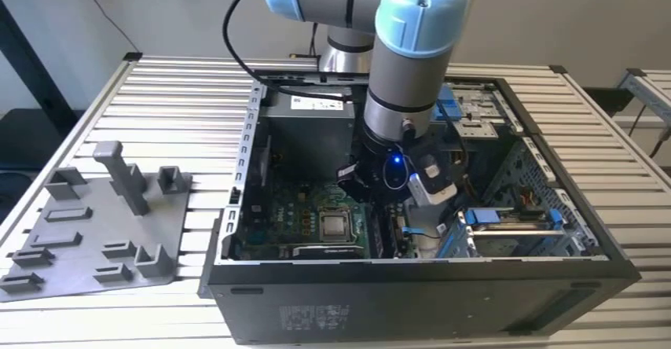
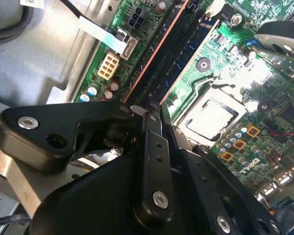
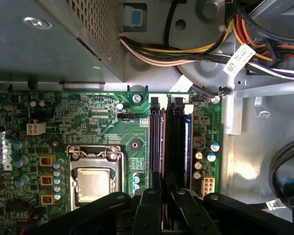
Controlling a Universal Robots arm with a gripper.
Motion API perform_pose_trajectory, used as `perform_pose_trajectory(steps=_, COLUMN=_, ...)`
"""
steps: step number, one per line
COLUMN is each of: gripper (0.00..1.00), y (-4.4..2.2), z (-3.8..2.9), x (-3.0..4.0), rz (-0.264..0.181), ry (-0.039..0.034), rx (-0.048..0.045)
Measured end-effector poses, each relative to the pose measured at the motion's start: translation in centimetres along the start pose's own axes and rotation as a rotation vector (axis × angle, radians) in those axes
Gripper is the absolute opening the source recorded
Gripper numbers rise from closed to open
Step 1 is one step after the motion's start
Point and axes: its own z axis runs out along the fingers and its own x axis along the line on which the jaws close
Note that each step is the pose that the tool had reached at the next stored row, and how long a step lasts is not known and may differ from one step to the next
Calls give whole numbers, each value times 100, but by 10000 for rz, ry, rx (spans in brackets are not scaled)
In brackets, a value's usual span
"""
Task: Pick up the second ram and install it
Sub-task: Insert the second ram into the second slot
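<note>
Gripper (image 3: 162, 203) down inside the computer case (image 1: 419, 274) — fingers closed on the second ram (image 3: 174, 147), over the motherboard's (image 3: 103, 122) slots.

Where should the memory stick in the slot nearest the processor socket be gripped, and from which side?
Grip the memory stick by its long top edge, pinching the flat faces, from straight above: it stands on edge in its slot, so only that edge is free.

An open computer case (image 1: 419, 286) sits on a slatted table (image 1: 157, 90) beside a grey fixture tray (image 1: 84, 239).
</note>
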Motion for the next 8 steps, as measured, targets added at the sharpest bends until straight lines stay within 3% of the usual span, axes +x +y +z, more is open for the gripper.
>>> perform_pose_trajectory(steps=6, gripper=16, y=1, z=3, x=0, rz=1, ry=-1, rx=-6)
perform_pose_trajectory(steps=7, gripper=22, y=0, z=-3, x=0, rz=1, ry=-1, rx=-3)
perform_pose_trajectory(steps=8, gripper=22, y=0, z=-40, x=0, rz=2, ry=-2, rx=-5)
